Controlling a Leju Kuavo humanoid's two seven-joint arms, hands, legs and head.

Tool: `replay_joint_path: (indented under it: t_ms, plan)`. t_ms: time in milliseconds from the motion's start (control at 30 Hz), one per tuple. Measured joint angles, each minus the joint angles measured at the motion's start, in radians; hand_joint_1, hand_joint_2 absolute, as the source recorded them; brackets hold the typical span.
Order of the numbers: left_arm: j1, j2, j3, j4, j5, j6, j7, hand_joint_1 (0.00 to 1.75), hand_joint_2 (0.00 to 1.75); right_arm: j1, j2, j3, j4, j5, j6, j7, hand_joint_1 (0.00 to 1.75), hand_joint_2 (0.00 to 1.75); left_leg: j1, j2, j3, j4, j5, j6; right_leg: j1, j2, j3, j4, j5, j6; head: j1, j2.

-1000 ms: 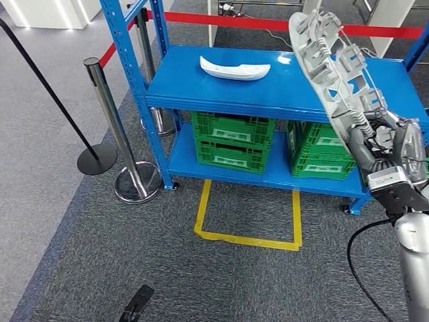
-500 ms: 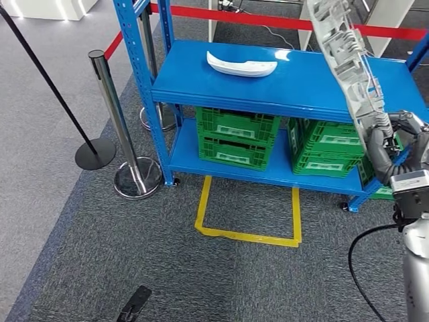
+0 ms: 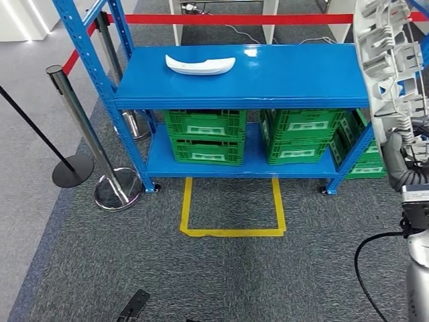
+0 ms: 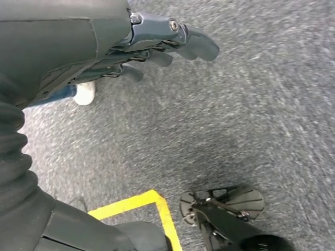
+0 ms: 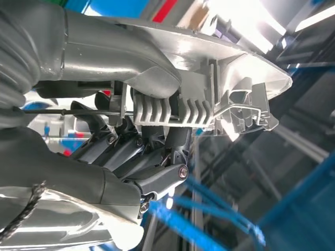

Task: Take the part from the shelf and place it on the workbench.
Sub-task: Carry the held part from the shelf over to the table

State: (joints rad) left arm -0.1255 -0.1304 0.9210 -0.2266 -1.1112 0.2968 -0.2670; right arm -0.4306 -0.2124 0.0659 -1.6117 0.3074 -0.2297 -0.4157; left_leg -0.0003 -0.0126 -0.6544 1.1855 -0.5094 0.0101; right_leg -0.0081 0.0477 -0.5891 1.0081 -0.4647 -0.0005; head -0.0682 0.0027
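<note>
Floor: grey speckled carpet (image 3: pixel 101 255) with a square outline of yellow tape (image 3: pixel 232 232) just before the shelf; the left wrist view shows one corner of that tape up close.
Shelf: blue metal rack (image 3: pixel 303 74) with two flat decks and perforated uprights, standing at the far side of the carpet.
Top deck: a smooth white curved piece (image 3: pixel 200 65) lies near the left end, well apart from everything else.
Bottom deck: green plastic crates (image 3: pixel 205 136) with latticed walls stand side by side; what is in them cannot be told.
Barrier: chrome posts (image 3: pixel 83 127) on round bases at the rack's left end, a red belt (image 3: pixel 228 19) stretched behind it.
Part: a long grey plastic part (image 3: pixel 389 67), ribbed and full of open cells, stands nearly upright in the air beyond the rack's right end.
Right hand (image 3: pixel 405 157): dark fingers clamped around the part's lower end; the right wrist view shows the ribs pressed between thumb and fingers.
Left hand (image 4: pixel 130 49): hangs over the carpet, fingers stretched out and slightly apart, holding nothing.
</note>
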Motion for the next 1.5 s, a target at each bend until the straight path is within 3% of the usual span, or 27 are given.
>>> replay_joint_path:
  t_ms: [67, 133, 200, 267, 333, 367, 400, 433, 467, 533, 600, 667, 767, 867, 933, 1000, 1033, 1100, 1167, 1233, 1267, 1333, 1367, 1433, 1467, 1500]
  plan:
    - [0.000, 0.003, 0.002, 0.000, 0.000, 0.000, 0.000, 0.00, 1.75, 0.005, 0.000, -0.008, -0.011, 0.010, -0.015, 0.001, 1.75, 1.75, 0.001, -0.040, 0.054, -0.117, 0.042, 0.015, 0.001, 0.018, -0.005, 0.002, 0.002, 0.006, 0.001, 0.000]
    - [0.002, 0.006, 0.004, 0.000, 0.000, 0.000, -0.001, 0.00, 1.75, 0.011, 0.000, -0.017, -0.019, 0.015, -0.029, 0.000, 1.75, 1.75, 0.000, -0.053, 0.069, -0.153, 0.042, 0.020, -0.003, 0.035, -0.016, 0.002, 0.009, 0.017, -0.001, 0.000]
    - [0.002, 0.007, 0.005, 0.000, -0.001, 0.000, -0.001, 0.00, 1.75, 0.020, -0.001, -0.025, -0.028, 0.022, -0.038, -0.001, 1.75, 1.75, 0.001, -0.033, 0.071, -0.167, 0.046, 0.023, -0.006, 0.042, -0.026, 0.001, 0.012, 0.029, -0.003, 0.000]
    - [0.000, 0.008, 0.006, 0.000, -0.001, 0.000, -0.002, 0.00, 1.75, 0.027, -0.002, -0.029, -0.037, 0.029, -0.043, -0.004, 1.75, 1.75, 0.006, -0.013, 0.073, -0.180, 0.055, 0.030, -0.004, 0.008, -0.050, 0.040, -0.015, 0.038, 0.003, 0.000]
    - [-0.001, 0.008, 0.007, 0.000, -0.001, 0.000, -0.003, 0.00, 1.75, 0.036, -0.002, -0.030, -0.047, 0.036, -0.051, -0.012, 1.75, 1.75, 0.007, 0.006, 0.072, -0.183, 0.058, 0.033, -0.005, -0.031, -0.103, 0.154, -0.076, 0.045, 0.009, 0.000]
    - [0.000, 0.007, 0.008, 0.000, -0.001, 0.000, -0.003, 0.00, 1.75, 0.042, -0.002, -0.030, -0.053, 0.040, -0.056, -0.016, 1.75, 1.75, 0.007, 0.016, 0.071, -0.183, 0.058, 0.034, -0.006, -0.037, -0.132, 0.219, -0.102, 0.050, 0.010, 0.000]
    - [0.002, 0.007, 0.010, 0.000, -0.001, 0.000, -0.003, 0.00, 1.75, 0.049, -0.002, -0.029, -0.059, 0.044, -0.060, -0.020, 1.75, 1.75, 0.007, 0.027, 0.070, -0.182, 0.058, 0.033, -0.008, -0.040, -0.150, 0.262, -0.113, 0.053, 0.010, 0.000]
    - [0.002, 0.006, 0.011, 0.000, -0.001, 0.000, -0.003, 0.00, 1.75, 0.056, -0.002, -0.029, -0.067, 0.047, -0.064, -0.023, 1.75, 1.75, 0.007, 0.037, 0.070, -0.182, 0.057, 0.033, -0.010, -0.042, -0.152, 0.270, -0.107, 0.056, 0.010, 0.000]
    - [0.002, 0.006, 0.012, 0.000, -0.001, 0.000, -0.003, 0.00, 1.75, 0.062, -0.002, -0.028, -0.075, 0.049, -0.066, -0.024, 1.75, 1.75, 0.008, 0.047, 0.070, -0.181, 0.056, 0.032, -0.012, -0.047, -0.132, 0.236, -0.083, 0.059, 0.010, 0.000]
    - [0.001, 0.006, 0.014, 0.000, -0.001, 0.000, -0.003, 0.00, 1.75, 0.072, -0.001, -0.023, -0.094, 0.053, -0.068, -0.026, 1.75, 1.75, 0.006, 0.063, 0.070, -0.177, 0.052, 0.024, -0.012, -0.077, -0.056, 0.098, -0.027, 0.061, 0.010, 0.000]
    - [0.000, 0.007, 0.015, 0.000, -0.001, 0.000, -0.003, 0.00, 1.75, 0.078, -0.001, -0.019, -0.108, 0.056, -0.071, -0.028, 1.75, 1.75, 0.001, 0.075, 0.068, -0.168, 0.047, 0.015, -0.008, -0.101, -0.005, 0.008, -0.006, 0.053, 0.011, 0.000]
    - [-0.001, 0.007, 0.015, 0.000, -0.001, 0.000, -0.003, 0.00, 1.75, 0.080, 0.000, -0.017, -0.113, 0.057, -0.072, -0.029, 1.75, 1.75, -0.002, 0.079, 0.066, -0.163, 0.045, 0.011, -0.006, -0.100, 0.000, -0.002, -0.007, 0.045, 0.011, 0.000]
    - [0.000, 0.007, 0.015, 0.000, -0.001, 0.000, -0.003, 0.00, 1.75, 0.080, 0.000, -0.017, -0.114, 0.057, -0.072, -0.030, 1.75, 1.75, -0.002, 0.079, 0.066, -0.163, 0.045, 0.011, -0.006, -0.099, 0.000, -0.002, -0.007, 0.044, 0.010, 0.000]
    - [0.000, 0.008, 0.016, 0.000, -0.001, 0.000, -0.003, 0.00, 1.75, 0.088, 0.000, -0.015, -0.126, 0.063, -0.074, -0.035, 1.75, 1.75, -0.001, 0.082, 0.067, -0.161, 0.041, 0.003, -0.007, -0.086, -0.004, 0.002, -0.006, 0.035, 0.009, 0.000]
    - [0.000, 0.008, 0.016, 0.000, -0.004, 0.000, -0.002, 0.00, 1.75, 0.095, 0.002, 0.006, -0.149, 0.075, -0.064, -0.036, 1.75, 1.75, 0.003, 0.050, 0.013, -0.020, -0.035, -0.008, -0.007, -0.048, -0.008, 0.002, -0.001, 0.017, 0.007, 0.000]
    - [-0.002, 0.007, 0.017, 0.000, -0.007, -0.001, -0.002, 0.00, 1.75, 0.097, 0.004, 0.033, -0.165, 0.088, -0.051, -0.035, 1.75, 1.75, 0.005, 0.017, -0.026, 0.086, -0.075, -0.007, -0.004, -0.005, -0.011, 0.003, 0.004, 0.006, 0.007, 0.000]
    - [-0.003, 0.006, 0.017, 0.000, -0.008, -0.001, -0.002, 0.00, 1.75, 0.098, 0.004, 0.041, -0.167, 0.091, -0.049, -0.035, 1.75, 1.75, 0.004, 0.008, -0.007, 0.044, -0.042, 0.000, -0.002, 0.009, -0.011, 0.004, 0.004, 0.006, 0.007, 0.000]
    - [-0.006, 0.006, 0.017, 0.000, -0.008, -0.001, -0.002, 0.00, 1.75, 0.097, 0.004, 0.052, -0.172, 0.096, -0.047, -0.035, 1.75, 1.75, 0.005, -0.035, 0.051, -0.084, 0.018, 0.015, -0.001, 0.029, -0.013, 0.005, 0.006, 0.009, 0.008, 0.000]
    - [-0.008, 0.006, 0.017, 0.000, -0.009, -0.001, -0.002, 0.00, 1.75, 0.097, 0.004, 0.061, -0.177, 0.099, -0.047, -0.036, 1.75, 1.75, 0.004, -0.062, 0.078, -0.147, 0.032, 0.020, -0.004, 0.048, -0.022, 0.007, 0.011, 0.018, 0.007, 0.000]
    - [-0.009, 0.001, 0.017, 0.000, -0.009, -0.002, -0.001, 0.00, 1.75, 0.101, 0.004, 0.068, -0.184, 0.100, -0.047, -0.036, 1.75, 1.75, 0.005, -0.045, 0.081, -0.161, 0.031, 0.020, -0.007, 0.066, -0.031, 0.004, 0.018, 0.031, 0.004, 0.000]
    - [-0.010, -0.001, 0.017, 0.000, -0.010, -0.003, -0.001, 0.00, 1.75, 0.104, 0.003, 0.072, -0.189, 0.101, -0.047, -0.036, 1.75, 1.75, 0.007, -0.033, 0.082, -0.167, 0.035, 0.022, -0.006, 0.062, -0.037, 0.007, 0.015, 0.036, 0.005, 0.000]
    - [-0.012, -0.005, 0.017, 0.000, -0.012, -0.003, -0.001, 0.00, 1.75, 0.106, 0.001, 0.080, -0.202, 0.102, -0.047, -0.036, 1.75, 1.75, 0.012, -0.010, 0.086, -0.181, 0.043, 0.029, -0.003, 0.020, -0.069, 0.064, -0.022, 0.045, 0.012, 0.000]
    - [-0.012, -0.005, 0.017, 0.000, -0.013, -0.003, -0.001, 0.00, 1.75, 0.108, 0.000, 0.084, -0.208, 0.103, -0.047, -0.036, 1.75, 1.75, 0.011, 0.001, 0.086, -0.182, 0.043, 0.031, -0.002, -0.009, -0.098, 0.122, -0.052, 0.049, 0.015, 0.000]
    - [-0.008, -0.007, 0.017, 0.000, -0.015, -0.003, 0.000, 0.00, 1.75, 0.114, -0.001, 0.091, -0.222, 0.104, -0.047, -0.036, 1.75, 1.75, 0.008, 0.025, 0.086, -0.181, 0.042, 0.033, -0.005, -0.036, -0.154, 0.247, -0.102, 0.057, 0.018, 0.000]
    - [-0.006, -0.007, 0.017, 0.000, -0.016, -0.003, 0.000, 0.00, 1.75, 0.118, -0.001, 0.094, -0.229, 0.105, -0.047, -0.036, 1.75, 1.75, 0.008, 0.037, 0.086, -0.181, 0.041, 0.033, -0.006, -0.041, -0.165, 0.272, -0.104, 0.060, 0.018, 0.000]
    - [-0.005, -0.008, 0.017, 0.000, -0.017, -0.003, 0.000, 0.00, 1.75, 0.120, -0.001, 0.097, -0.235, 0.108, -0.047, -0.035, 1.75, 1.75, 0.008, 0.048, 0.086, -0.181, 0.040, 0.032, -0.007, -0.044, -0.157, 0.258, -0.088, 0.062, 0.019, 0.000]
